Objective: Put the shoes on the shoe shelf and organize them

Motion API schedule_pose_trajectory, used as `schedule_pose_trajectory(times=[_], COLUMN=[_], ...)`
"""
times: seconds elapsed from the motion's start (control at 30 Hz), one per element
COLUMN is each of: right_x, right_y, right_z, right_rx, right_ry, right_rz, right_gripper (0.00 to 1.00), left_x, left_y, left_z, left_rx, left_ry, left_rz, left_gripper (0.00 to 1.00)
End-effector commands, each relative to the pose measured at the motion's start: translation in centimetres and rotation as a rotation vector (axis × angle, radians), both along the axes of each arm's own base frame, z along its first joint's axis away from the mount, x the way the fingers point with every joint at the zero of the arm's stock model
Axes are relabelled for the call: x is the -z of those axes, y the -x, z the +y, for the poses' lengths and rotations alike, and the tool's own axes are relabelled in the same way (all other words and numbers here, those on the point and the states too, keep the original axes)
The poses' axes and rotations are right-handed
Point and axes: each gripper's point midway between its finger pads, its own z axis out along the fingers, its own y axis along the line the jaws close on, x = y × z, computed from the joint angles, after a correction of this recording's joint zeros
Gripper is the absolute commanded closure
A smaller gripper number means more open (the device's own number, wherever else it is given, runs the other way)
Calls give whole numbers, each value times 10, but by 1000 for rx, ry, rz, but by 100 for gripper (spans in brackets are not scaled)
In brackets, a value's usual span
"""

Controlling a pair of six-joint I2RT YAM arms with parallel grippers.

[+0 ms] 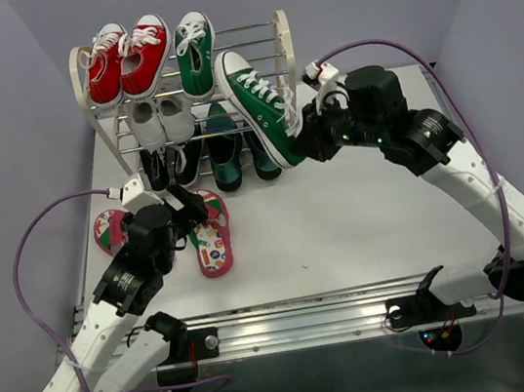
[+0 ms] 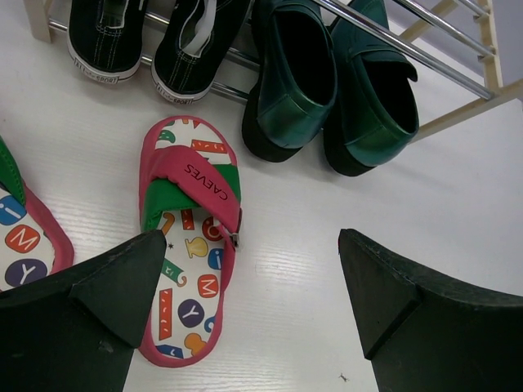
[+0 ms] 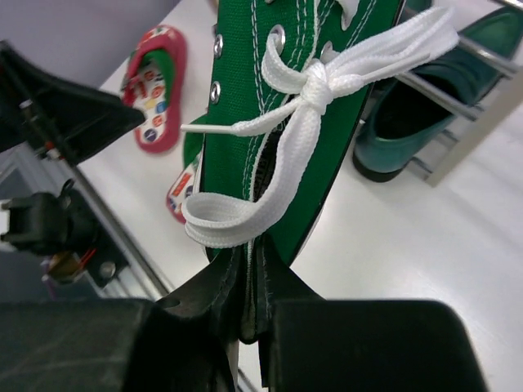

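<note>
My right gripper (image 1: pixel 305 140) is shut on the heel of a green canvas sneaker (image 1: pixel 261 105) with white laces and holds it in the air in front of the shoe shelf (image 1: pixel 282 37); in the right wrist view the sneaker (image 3: pixel 310 106) fills the frame above the gripper (image 3: pixel 257 302). The other green sneaker (image 1: pixel 195 52) lies on the top tier. Two dark green loafers (image 2: pixel 327 82) stand on the bottom tier. My left gripper (image 2: pixel 249 314) is open over the table, above a pink-edged flip-flop (image 2: pixel 189 237). A second flip-flop (image 1: pixel 107 229) lies to its left.
Red sneakers (image 1: pixel 127 56) sit on the top tier, white sneakers (image 1: pixel 160 119) on the middle tier, black shoes (image 2: pixel 143 41) on the bottom tier left of the loafers. The table's metal front rail (image 1: pixel 310 319) runs along the near edge.
</note>
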Motion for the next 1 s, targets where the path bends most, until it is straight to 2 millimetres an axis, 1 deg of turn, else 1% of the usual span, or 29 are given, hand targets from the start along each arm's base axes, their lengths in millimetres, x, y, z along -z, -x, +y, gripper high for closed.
schedule_pose_trajectory(times=[0.0,0.1,0.13,0.17,0.2,0.23,0.27,0.33,0.4,0.43,0.47,0.5,0.53,0.57,0.6,0.7,0.77,0.83,0.87,0.97], right_x=[-91,-95,-98,-102,-117,-113,-116,-119,-118,-118,-119,-118,-121,-128,-126,-133,-133,-128,-125,-120], right_y=[-46,-64,-74,-81,-84,-95,-101,-108,-120,-120,-128,-131,-133,-138,-143,-150,-151,-154,-156,-166], right_z=[-4,3,8,7,5,9,9,14,18,18,15,15,14,9,12,18,21,25,25,26], right_rx=[171,207,221,249,271,287,315,321,364,366,414,435,451,494,503,496,492,479,485,503], right_ry=[-136,-138,-138,-138,-156,-145,-151,-159,-180,-186,-195,-207,-216,-234,-233,-246,-253,-240,-235,-207], right_rz=[-269,-264,-269,-279,-307,-302,-306,-308,-285,-279,-273,-262,-262,-270,-267,-283,-280,-276,-274,-289], right_gripper=[99,99,99,99,99,99,99,99,99,99,99,99,99,99,99,98,98,97,92,92], left_x=[-8,-6,-6,-6,-5,-5,-5,-4,-4,-4,-4,-3,-4,-3,-5,-5,-4,-3,-4,-7], left_y=[-2,-3,-3,-3,-3,-3,-4,-4,-4,-3,-3,-3,-3,-3,-3,-4,-4,-4,-4,-3], left_z=[-2,-4,-5,-5,-5,-6,-5,-6,-5,-5,-4,-4,-4,-4,-4,-5,-5,-4,-1,1], left_rx=[11,21,24,25,26,27,26,26,20,20,17,18,16,19,18,23,21,14,1,-8], left_ry=[4,5,4,3,1,1,0,-1,0,-1,-1,1,2,2,4,3,1,0,-2,5], left_rz=[-41,-39,-39,-36,-35,-35,-33,-32,-30,-29,-30,-28,-30,-29,-33,-32,-29,-27,-28,-37], left_gripper=[1,1,1,1,1,1,1,1,1,1,1,1,1,1,1,1,1,1,1,1])
